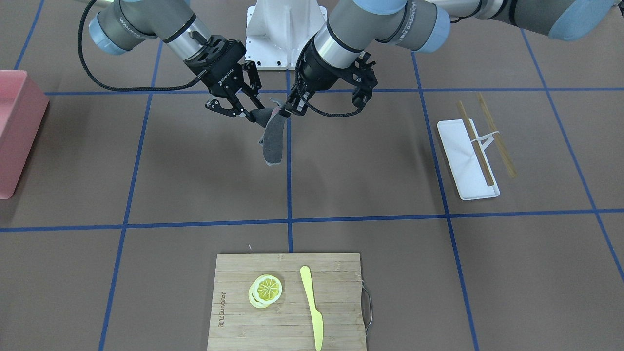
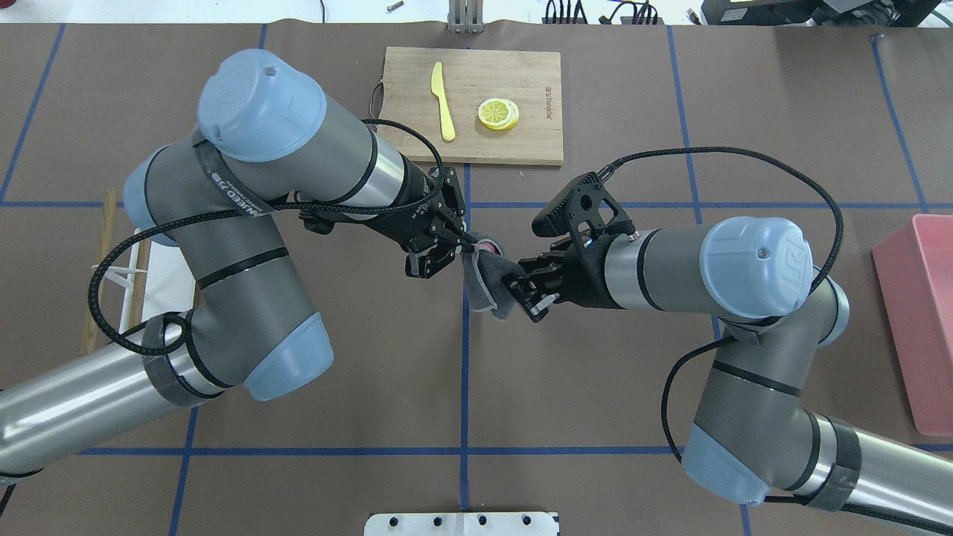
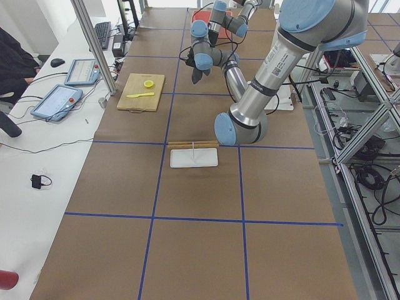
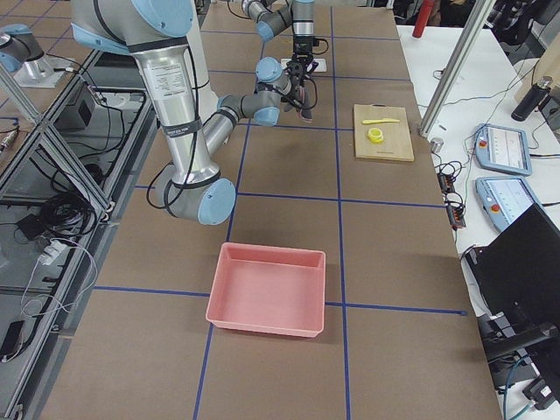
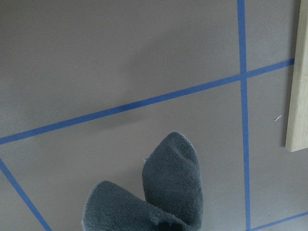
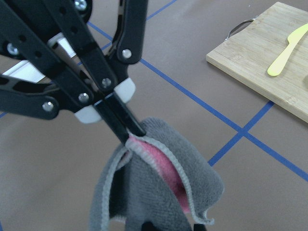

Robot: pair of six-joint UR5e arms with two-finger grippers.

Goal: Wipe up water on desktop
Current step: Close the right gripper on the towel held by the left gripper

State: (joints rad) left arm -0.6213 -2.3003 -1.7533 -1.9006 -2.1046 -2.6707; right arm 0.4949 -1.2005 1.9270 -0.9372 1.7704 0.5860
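Note:
A grey cloth (image 1: 274, 139) with a pink inner side hangs in the air over the middle of the brown desktop (image 1: 365, 170), which is crossed by blue tape lines. My left gripper (image 1: 288, 109) is shut on the cloth's upper edge; its pinching fingers (image 6: 126, 126) show in the right wrist view. My right gripper (image 1: 248, 115) is closing on the cloth's other end, close beside the left one. In the overhead view the cloth (image 2: 488, 279) hangs between the left gripper (image 2: 467, 249) and the right gripper (image 2: 517, 294). I can make out no water on the desktop.
A bamboo cutting board (image 1: 336, 292) with lemon slices (image 1: 265, 290) and a yellow knife (image 1: 312, 307) lies at the operators' side. A white tray (image 1: 463, 165) with chopsticks (image 1: 497, 136) lies on my left. A pink bin (image 1: 19, 126) stands on my right.

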